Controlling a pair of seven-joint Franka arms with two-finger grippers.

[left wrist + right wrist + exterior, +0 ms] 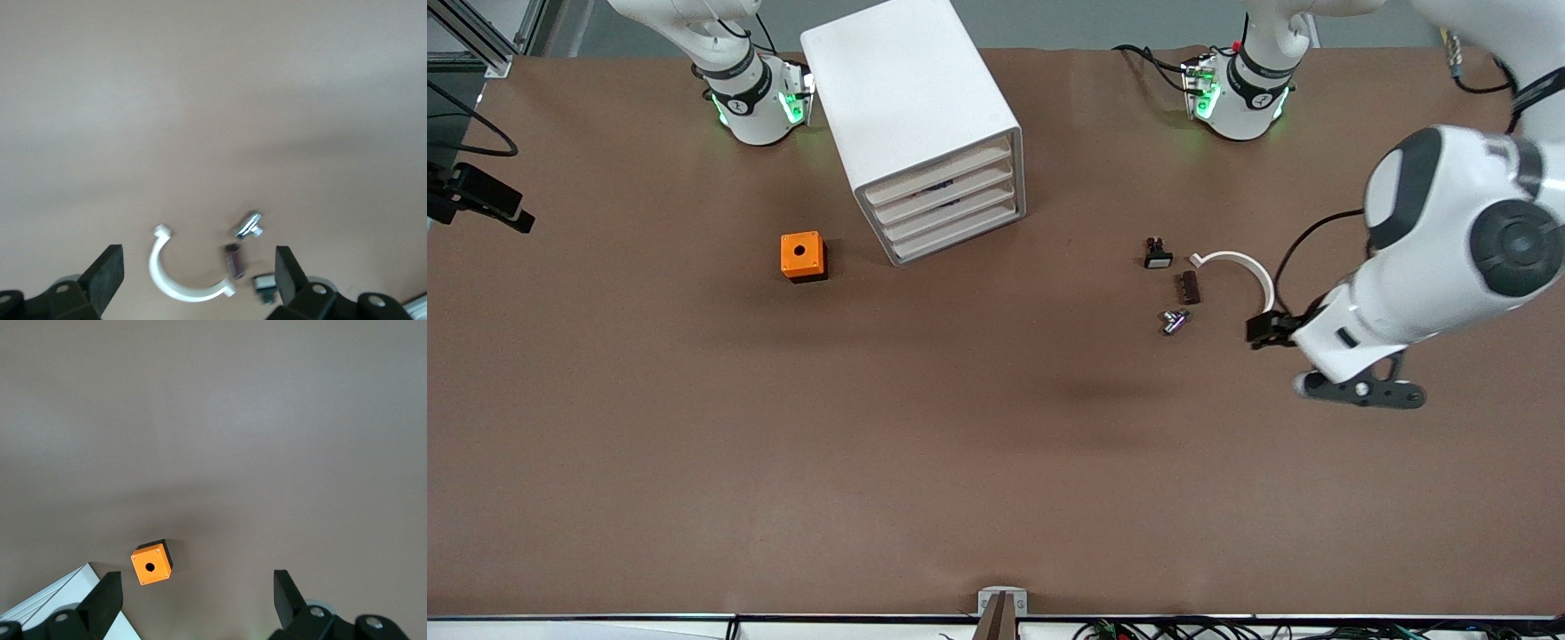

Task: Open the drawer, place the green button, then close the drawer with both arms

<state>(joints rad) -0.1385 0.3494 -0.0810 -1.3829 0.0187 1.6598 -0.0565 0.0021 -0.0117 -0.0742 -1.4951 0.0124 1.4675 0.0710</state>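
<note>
The white cabinet (925, 116) stands near the arms' bases. All four of its drawers are shut, and the drawer (958, 238) of the task is the lowest. The button (1175, 320) (249, 225) lies on its side toward the left arm's end, tiny, silvery and bluish; its cap colour does not show. My left gripper (199, 263) hangs open and empty over the table above the white clamp, beside the button. The left arm (1432, 267) reaches in over that end. My right gripper (198, 587) is open and empty, high above the orange box; it is at the left edge of the front view.
An orange box with a hole (802, 256) (151, 564) sits beside the cabinet (60, 597). Beside the button lie a white curved clamp (1238, 264) (175, 280), a dark brown block (1190, 287) (233, 260) and a black white-faced button (1158, 255) (265, 283).
</note>
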